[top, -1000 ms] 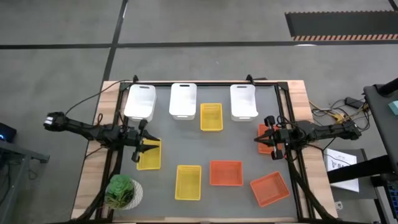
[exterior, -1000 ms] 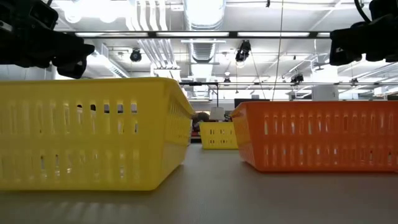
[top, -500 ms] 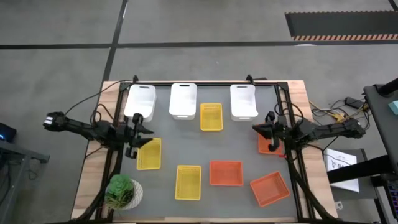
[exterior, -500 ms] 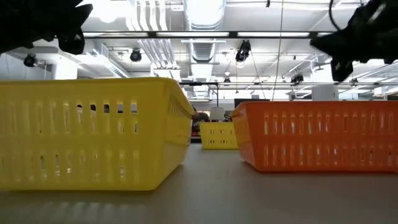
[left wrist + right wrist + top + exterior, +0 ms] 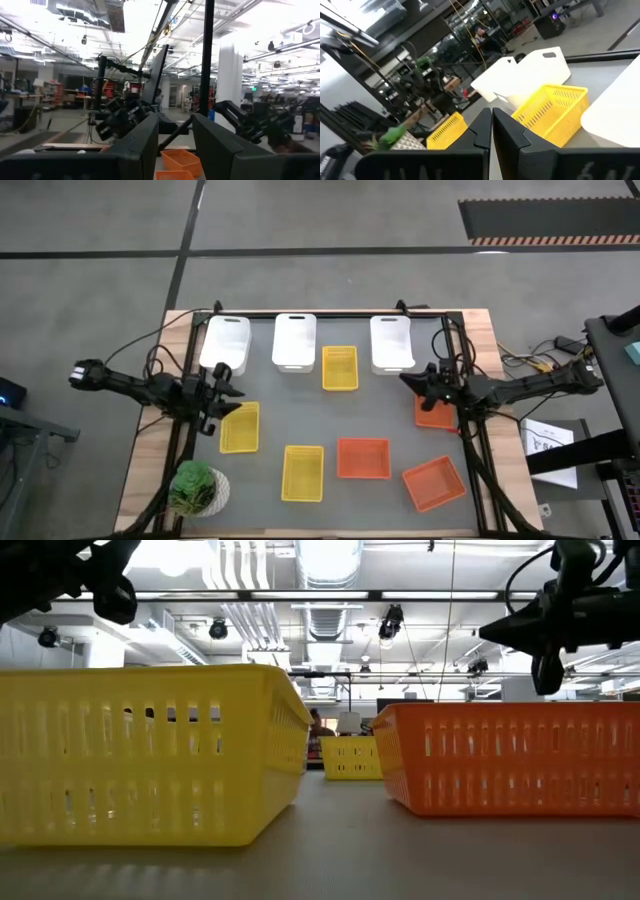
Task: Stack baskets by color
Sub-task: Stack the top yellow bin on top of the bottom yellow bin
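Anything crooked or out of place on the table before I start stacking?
One orange basket at the near right corner sits rotated against the others, which lie square to the table edges. A green potted plant stands at the near left corner. No basket is stacked, tipped or visibly damaged.

Grey table top framed by pale wooden boards. Three white baskets, solid-sided, in a row along the far edge: left, middle, right. Yellow mesh basket just beside the middle white one; another yellow near the green potted plant in its whitish pot; a third yellow farther along from the plant. Orange mesh basket beside that third yellow, a second orange tilted near the table corner, a third orange partly under the dark right arm. Slotted vertical mesh pattern on yellow and orange sides in the low view.
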{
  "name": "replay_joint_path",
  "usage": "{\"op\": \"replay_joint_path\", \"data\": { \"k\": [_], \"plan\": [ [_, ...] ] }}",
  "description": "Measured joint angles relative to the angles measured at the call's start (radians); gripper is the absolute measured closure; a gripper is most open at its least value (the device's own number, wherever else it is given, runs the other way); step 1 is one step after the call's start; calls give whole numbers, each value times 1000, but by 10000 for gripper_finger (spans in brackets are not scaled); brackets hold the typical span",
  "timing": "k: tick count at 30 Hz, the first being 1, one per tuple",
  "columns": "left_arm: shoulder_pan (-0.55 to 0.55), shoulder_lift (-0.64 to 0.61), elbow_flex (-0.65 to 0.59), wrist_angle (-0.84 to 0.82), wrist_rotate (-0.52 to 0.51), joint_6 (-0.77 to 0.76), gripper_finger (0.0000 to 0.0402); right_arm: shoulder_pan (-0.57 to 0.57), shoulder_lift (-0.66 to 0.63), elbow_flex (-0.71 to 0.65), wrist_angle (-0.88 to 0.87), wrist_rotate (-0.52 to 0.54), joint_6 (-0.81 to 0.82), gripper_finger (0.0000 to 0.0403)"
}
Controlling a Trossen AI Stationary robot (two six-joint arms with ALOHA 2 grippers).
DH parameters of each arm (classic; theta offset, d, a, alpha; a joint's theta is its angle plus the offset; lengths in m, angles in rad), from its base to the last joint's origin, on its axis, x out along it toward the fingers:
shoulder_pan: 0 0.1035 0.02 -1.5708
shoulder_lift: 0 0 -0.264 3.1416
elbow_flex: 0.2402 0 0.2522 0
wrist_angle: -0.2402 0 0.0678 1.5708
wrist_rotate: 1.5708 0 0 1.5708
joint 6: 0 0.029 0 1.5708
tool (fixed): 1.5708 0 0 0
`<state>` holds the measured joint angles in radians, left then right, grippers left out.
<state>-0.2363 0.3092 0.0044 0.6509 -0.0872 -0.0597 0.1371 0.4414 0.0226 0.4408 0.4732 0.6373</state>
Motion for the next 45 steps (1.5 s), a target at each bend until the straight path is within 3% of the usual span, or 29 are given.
{"op": "replay_joint_path", "data": {
  "k": [4, 7, 13, 19, 30, 39, 45],
  "plan": [
    [0, 0, 0, 0, 0, 16, 295, 0, 21, 1, 2, 6, -5, 394],
    [0, -4, 0, 2, -6, -36, 295, 0, 32, 2, 43, 69, -57, 394],
    [0, -3, 0, 23, -21, -19, 295, 3, 110, 2, 233, 35, -168, 394],
    [0, -3, 0, 62, -23, 74, 295, 24, 276, 13, 539, -28, -300, 394],
    [0, -7, 0, 380, -23, 146, 295, 80, 656, 307, 569, -30, -508, 394],
    [-1, 6, 0, 379, -6, 6, 295, 108, 914, 613, 449, -31, -768, 394],
    [-1, 5, 0, 378, 62, -40, 295, 83, 982, 829, 18, -29, -694, 394]
  ]
}}
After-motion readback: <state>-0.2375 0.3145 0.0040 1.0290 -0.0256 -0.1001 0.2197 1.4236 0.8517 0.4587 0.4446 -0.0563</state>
